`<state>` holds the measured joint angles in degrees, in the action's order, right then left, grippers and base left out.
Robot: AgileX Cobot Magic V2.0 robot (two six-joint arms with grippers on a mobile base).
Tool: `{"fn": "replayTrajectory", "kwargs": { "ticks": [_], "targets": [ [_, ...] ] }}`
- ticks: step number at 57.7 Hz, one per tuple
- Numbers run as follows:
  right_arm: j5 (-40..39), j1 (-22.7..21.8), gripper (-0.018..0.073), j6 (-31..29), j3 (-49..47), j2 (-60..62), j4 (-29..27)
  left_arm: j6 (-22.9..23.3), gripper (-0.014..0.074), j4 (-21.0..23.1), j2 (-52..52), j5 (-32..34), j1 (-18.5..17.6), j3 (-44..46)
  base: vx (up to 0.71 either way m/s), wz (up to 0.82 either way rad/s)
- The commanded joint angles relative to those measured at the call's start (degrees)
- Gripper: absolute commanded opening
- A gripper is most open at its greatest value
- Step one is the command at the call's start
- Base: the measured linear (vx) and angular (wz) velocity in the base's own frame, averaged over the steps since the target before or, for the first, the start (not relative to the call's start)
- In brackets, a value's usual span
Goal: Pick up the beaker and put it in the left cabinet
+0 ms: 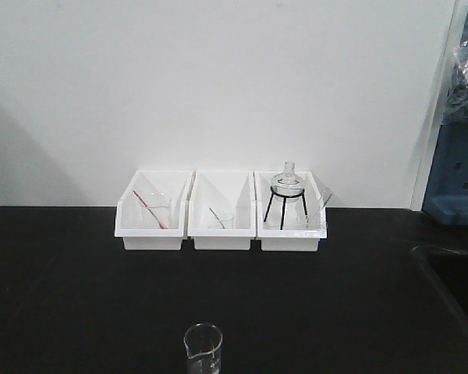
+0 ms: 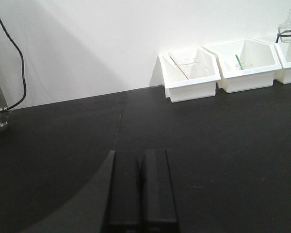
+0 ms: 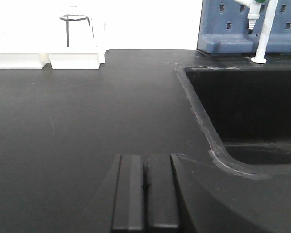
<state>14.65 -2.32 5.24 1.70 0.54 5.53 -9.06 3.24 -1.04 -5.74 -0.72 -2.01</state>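
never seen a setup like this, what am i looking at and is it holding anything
This is a two-armed robot at a black lab counter. The front view looks ahead from the robot; the other two come from wrist cameras, so the dark bars at the bottom are the left gripper and right gripper, both shut and empty. A clear beaker stands nearest. Three white bins sit by the wall, one holding a flask on a tripod. A sink lies to the right.
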Motion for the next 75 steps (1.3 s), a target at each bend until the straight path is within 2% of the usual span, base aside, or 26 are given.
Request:
{"fn": "replayTrajectory", "kwargs": {
  "ticks": [1,57,67,75],
  "targets": [
    [-4.7,0.2,-0.0008,-0.4,0.3,0.9,0.1,0.1,-0.0006,0.3,-0.7,4.7,-0.1,1.0,0.0,0.0],
    [-5.2,0.2,-0.0008,-0.6,0.3,0.9,0.8,0.1,-0.0006,0.3,-0.7,4.7,-0.1,1.0,0.0,0.0],
    [-9.4,0.2,-0.0008,-0.6,0.3,0.8,0.8,0.1,-0.0006,0.3,-0.7,4.7,-0.1,1.0,0.0,0.0],
    [-17.8,0.2,-0.0008,-0.6,0.3,0.8,0.8,0.1,-0.0006,0.3,-0.7,4.7,-0.1,1.0,0.0,0.0]
  ]
}}
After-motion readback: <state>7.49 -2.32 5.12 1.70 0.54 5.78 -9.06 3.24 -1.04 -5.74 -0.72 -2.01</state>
